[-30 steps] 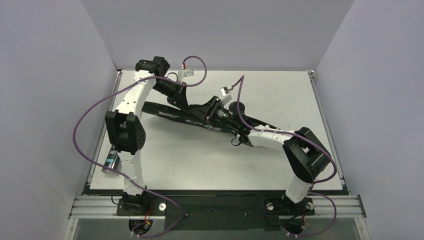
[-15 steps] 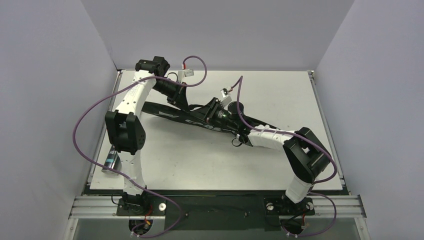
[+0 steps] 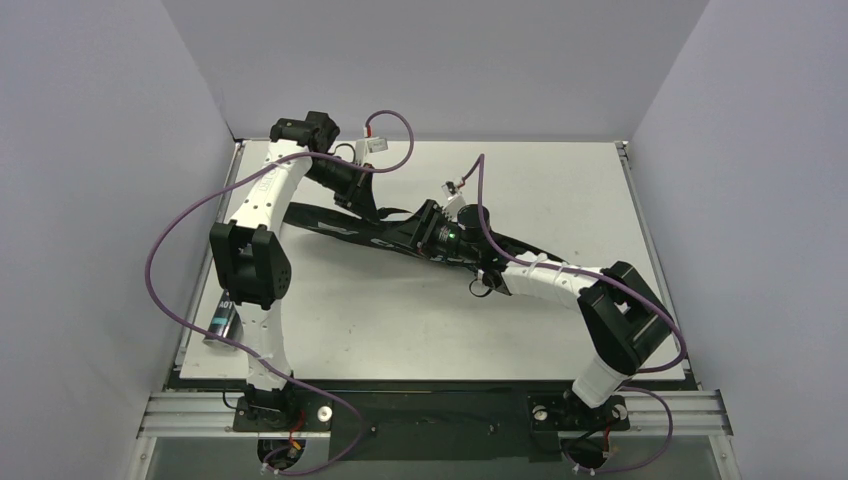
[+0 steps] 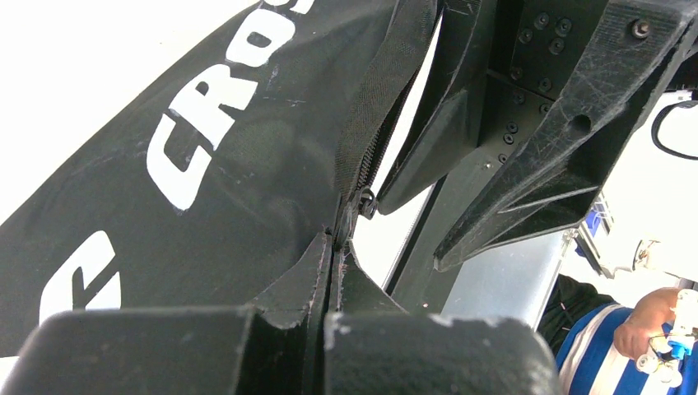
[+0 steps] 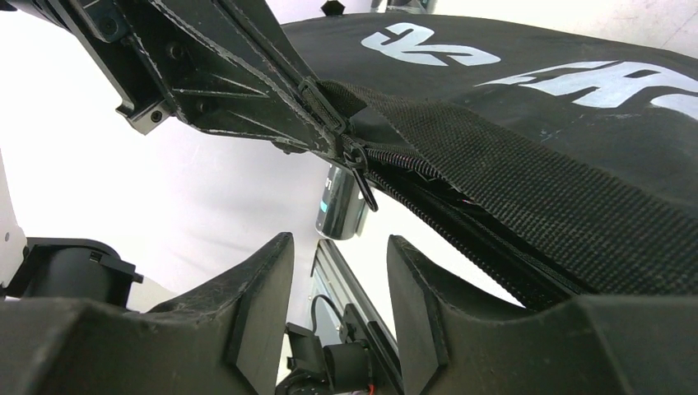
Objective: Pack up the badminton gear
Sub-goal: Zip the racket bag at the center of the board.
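The black racket bag [image 3: 335, 228] is laid slantwise across the middle of the white worktop [image 3: 400, 330], with its white "CROSSWAY" lettering turned up. The left gripper [image 4: 331, 247] is reached over from the far left. Its jaws are seen pressed together on the bag's edge, where the zip seam and a band of black webbing [image 5: 510, 189] run. The fabric is pinched between them and held raised above the worktop.

The right gripper [image 5: 339, 243] is brought in from the right, just beside the left one and facing it. Its jaws are spread, and nothing is held between them. The small zip pull [image 5: 360, 177] is seen hanging from the seam just ahead of the spread jaws, right below the left gripper's tips. No contact is shown between it and the right fingers [image 5: 259, 304].

The black tube with teal print [image 3: 222, 318] is found well apart from the bag, at the left edge of the worktop, partly hidden by the left arm. Whether it stands or lies cannot be told.
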### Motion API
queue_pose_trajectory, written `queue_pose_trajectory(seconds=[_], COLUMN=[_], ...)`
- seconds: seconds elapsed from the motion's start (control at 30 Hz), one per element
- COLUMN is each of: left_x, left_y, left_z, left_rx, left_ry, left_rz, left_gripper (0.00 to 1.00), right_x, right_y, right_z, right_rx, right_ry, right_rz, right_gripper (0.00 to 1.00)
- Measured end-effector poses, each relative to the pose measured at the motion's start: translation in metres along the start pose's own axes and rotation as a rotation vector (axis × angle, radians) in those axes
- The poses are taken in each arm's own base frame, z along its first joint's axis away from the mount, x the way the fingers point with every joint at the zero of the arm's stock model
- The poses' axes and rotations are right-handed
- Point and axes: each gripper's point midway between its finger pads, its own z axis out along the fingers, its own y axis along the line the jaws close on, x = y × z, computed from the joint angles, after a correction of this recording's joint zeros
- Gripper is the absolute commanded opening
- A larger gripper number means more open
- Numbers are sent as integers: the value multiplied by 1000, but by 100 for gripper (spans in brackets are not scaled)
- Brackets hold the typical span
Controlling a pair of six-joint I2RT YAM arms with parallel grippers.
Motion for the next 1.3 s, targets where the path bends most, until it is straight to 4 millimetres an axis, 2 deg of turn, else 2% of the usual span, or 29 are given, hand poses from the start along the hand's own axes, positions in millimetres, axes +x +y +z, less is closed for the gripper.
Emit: queue_pose_trajectory(seconds=[0.17,0.37,0.67,0.8,0.97,1.13,1.3], left_x=[0,0,-1,-1,-1,-1,-2], left_y=[0,0,-1,-1,-3,-3,-3], left_z=[0,0,-1,-2,-3,-4,-5], left_rx=[-1,0,-1,-3,-6,-10,-11], left_ry=[-1,-1,-3,-5,-8,-9,-10], left_rz=[1,1,5,12,24,30,34], left_gripper=[0,0,0,0,0,0,0], right_x=[-2,-3,-9,-9,-9,-8,-11], right_y=[-1,-12,-2,-3,-5,-5,0], right_z=[2,13,20,22,23,26,28], right_rx=[2,15,-13,-11,-9,-9,-28], right_ry=[-11,-28,-59,-63,-64,-67,-75], right_rz=[-1,12,14,23,33,37,38], right_gripper=[32,30,24,21,15,0,0])
